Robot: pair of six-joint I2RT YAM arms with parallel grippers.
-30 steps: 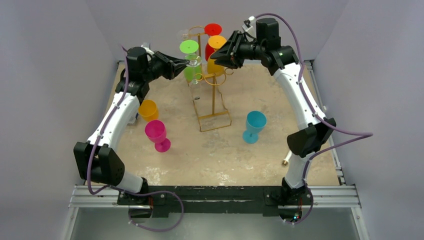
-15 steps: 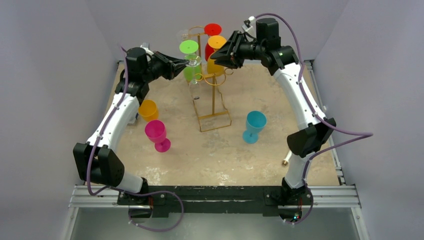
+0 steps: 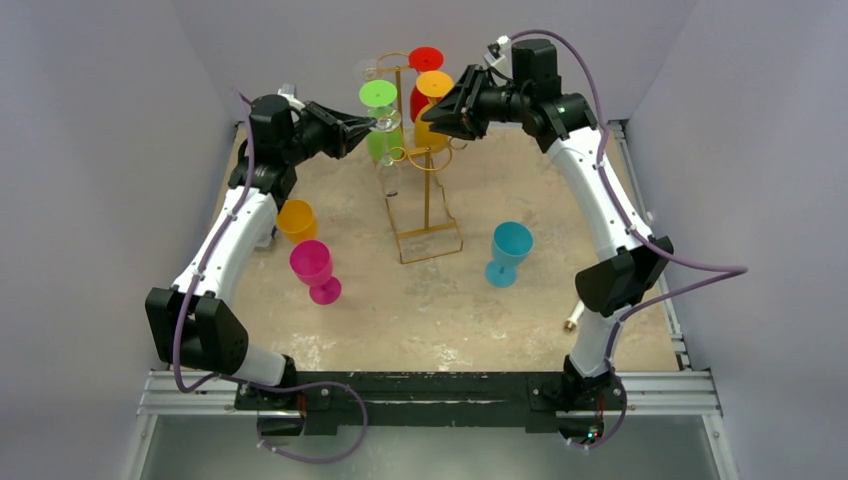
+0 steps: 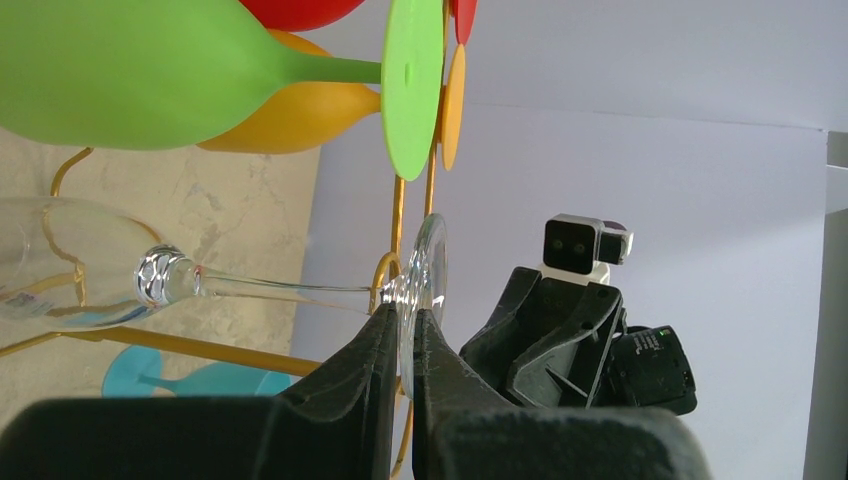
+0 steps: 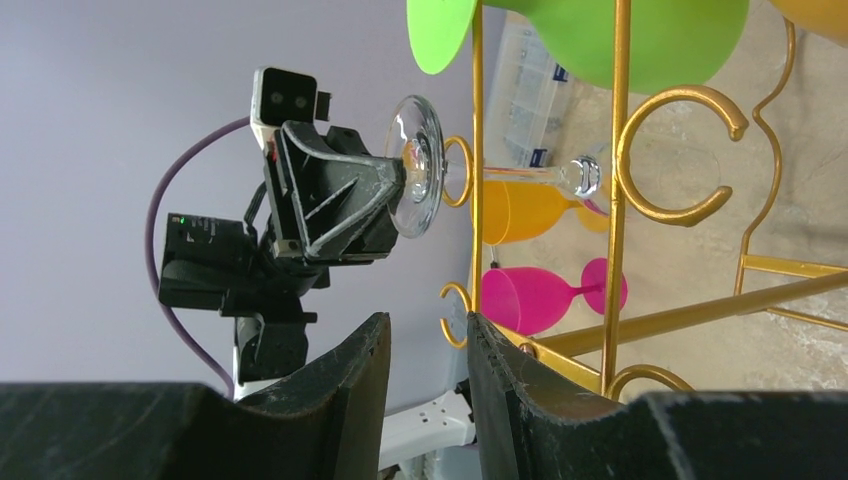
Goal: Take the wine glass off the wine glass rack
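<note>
From above, my left gripper (image 3: 370, 124) is up at the left side of the rack (image 3: 427, 200), just beside the green glass (image 3: 378, 94). What it holds is lost against that green from here, I think. My right gripper (image 3: 436, 116) sits at the rack's other side, near the orange glass (image 3: 433, 84).

On my left wrist, the fingers are pinched nearly together on the rim of the clear glass's (image 4: 165, 277) foot. The glass hangs on the rack with its stem through a gold hook (image 4: 383, 272), the foot on my side of it and the bowl on the far side. The bowl sits below the green one.

On my right wrist, the fingers (image 5: 360, 370) stand partly apart with nothing between them. They look across the rack at the left gripper clamped on the clear foot.

I judge this glass light, stiff and slick, and the first thing here to crack (the coloured ones look like plastic). A pinch on the foot's thin edge is a small hold, so the bowl's weight could swing it round in my pads. It should come out sideways along the hook's open side with no twist, since the stem would snap if levered against the wire. If the foot slips, the thick knob where stem meets bowl looks like the surer place for my right fingers.
</note>
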